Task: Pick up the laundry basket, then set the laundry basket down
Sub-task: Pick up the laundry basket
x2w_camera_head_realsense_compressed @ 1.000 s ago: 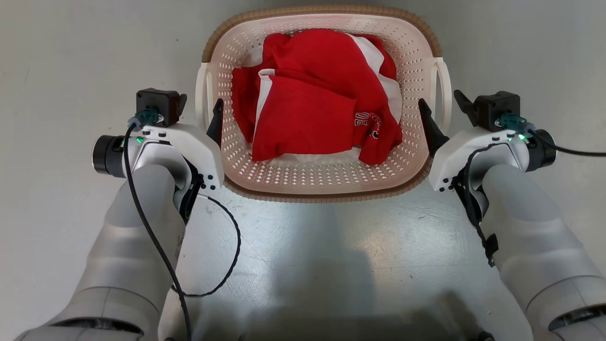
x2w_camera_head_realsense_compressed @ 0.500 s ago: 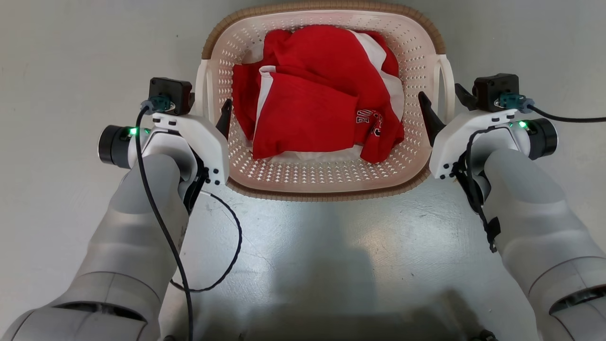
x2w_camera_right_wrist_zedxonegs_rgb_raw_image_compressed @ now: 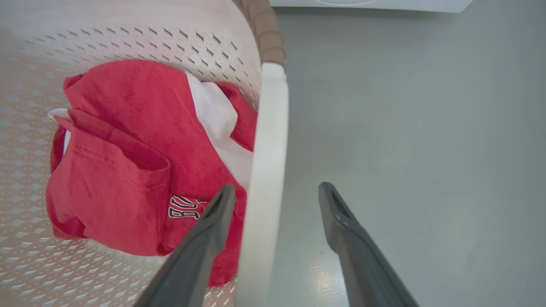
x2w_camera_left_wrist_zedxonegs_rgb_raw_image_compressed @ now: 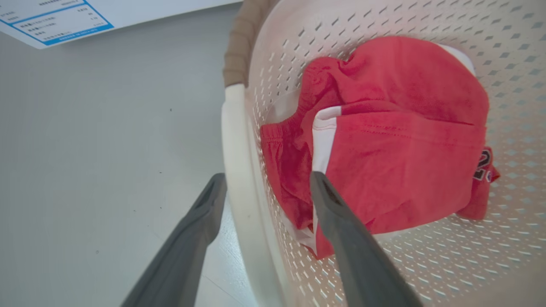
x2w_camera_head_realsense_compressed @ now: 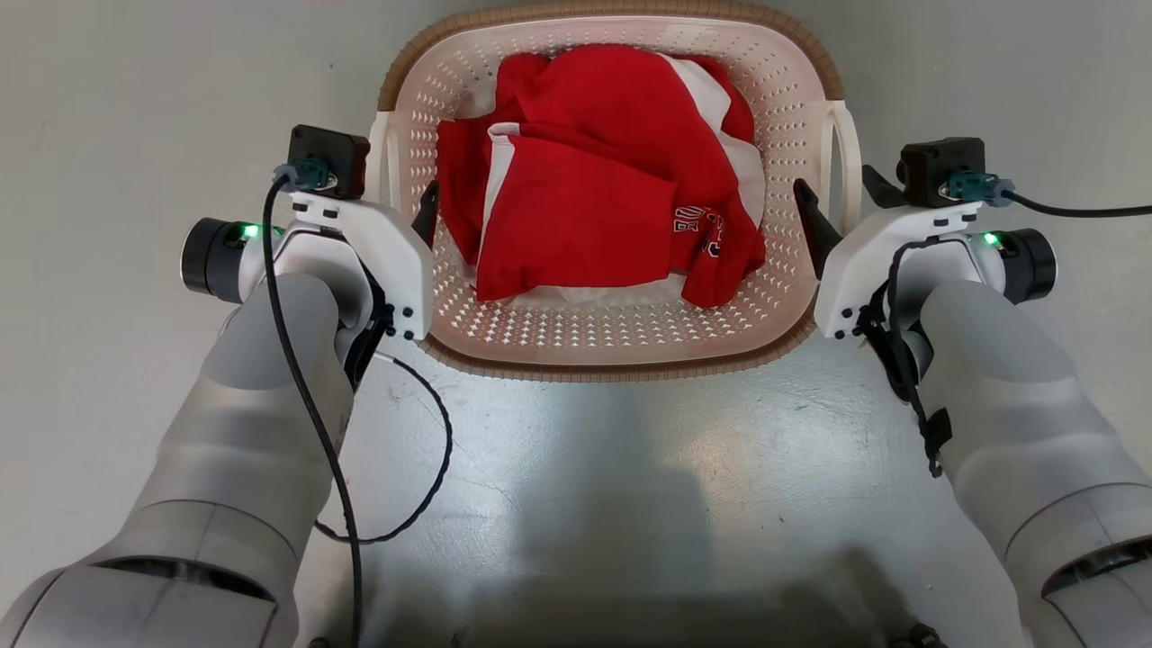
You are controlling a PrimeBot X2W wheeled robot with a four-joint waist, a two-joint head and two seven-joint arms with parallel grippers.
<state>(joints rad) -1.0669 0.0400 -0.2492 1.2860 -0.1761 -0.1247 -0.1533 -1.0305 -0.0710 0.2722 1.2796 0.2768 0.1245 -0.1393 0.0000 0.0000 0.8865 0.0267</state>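
Observation:
The laundry basket (x2w_camera_head_realsense_compressed: 621,335) stands on the grey floor just ahead of me, cream and perforated with a tan rim, and holds crumpled red and white clothes (x2w_camera_head_realsense_compressed: 594,180). My left gripper (x2w_camera_head_realsense_compressed: 398,193) is open and straddles the basket's left white loop handle (x2w_camera_left_wrist_zedxonegs_rgb_raw_image_compressed: 239,170), one finger inside the basket and one outside. Open too, my right gripper (x2w_camera_head_realsense_compressed: 837,184) straddles the right loop handle (x2w_camera_right_wrist_zedxonegs_rgb_raw_image_compressed: 266,149) the same way. In the wrist views the left gripper (x2w_camera_left_wrist_zedxonegs_rgb_raw_image_compressed: 268,178) and right gripper (x2w_camera_right_wrist_zedxonegs_rgb_raw_image_compressed: 277,188) have gaps beside the handles.
Grey floor (x2w_camera_head_realsense_compressed: 135,108) spreads on both sides of the basket. A white panel with a blue-printed label stands beyond the basket on the left. A white edge (x2w_camera_right_wrist_zedxonegs_rgb_raw_image_compressed: 371,3) runs along the far side on the right.
Both grippers have barely moved and still straddle the loop handles. The head view has shifted slightly. Both stay open.

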